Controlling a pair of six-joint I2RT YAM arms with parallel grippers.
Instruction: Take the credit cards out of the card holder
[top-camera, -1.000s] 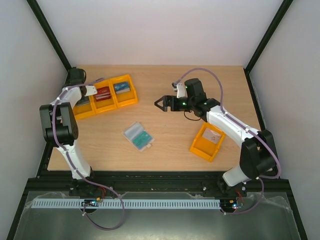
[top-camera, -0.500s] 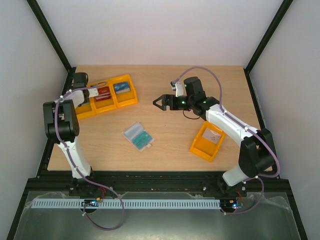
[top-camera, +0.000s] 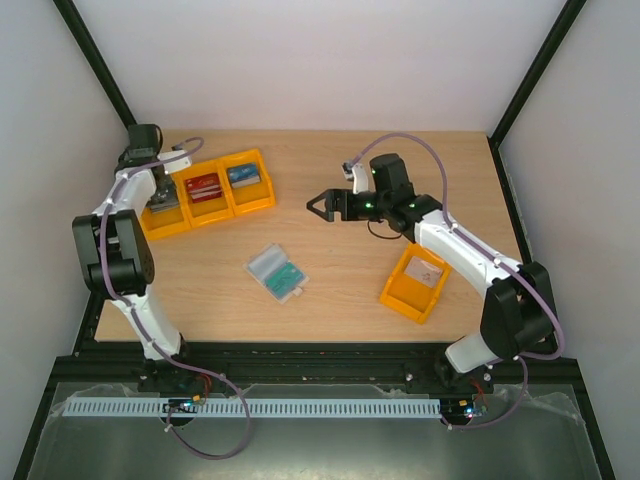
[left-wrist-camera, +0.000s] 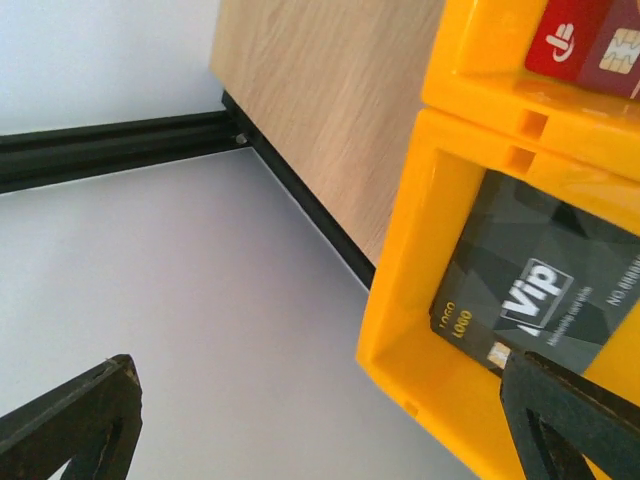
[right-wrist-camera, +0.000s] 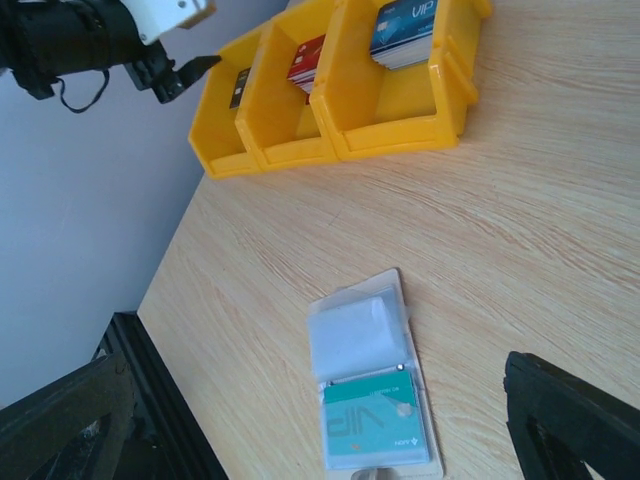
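Flanking card holder (top-camera: 275, 272): bin row (top-camera: 252, 204) left, single bin (top-camera: 405, 296) right.

Bright, even, diffuse light fills all three views. In the top view the table (top-camera: 340, 290) carries only faint, soft-edged shadows close under the arms, and the white walls stay pale without burning out. In the left wrist view the left gripper's fingers (left-wrist-camera: 75, 420) are dark, slightly blurred silhouettes, while the yellow bin (left-wrist-camera: 400, 330) is crisp. In the right wrist view the right gripper's fingers (right-wrist-camera: 570, 410) blur likewise, and the card holder (right-wrist-camera: 372, 390) shows a mild sheen on its clear sleeves.
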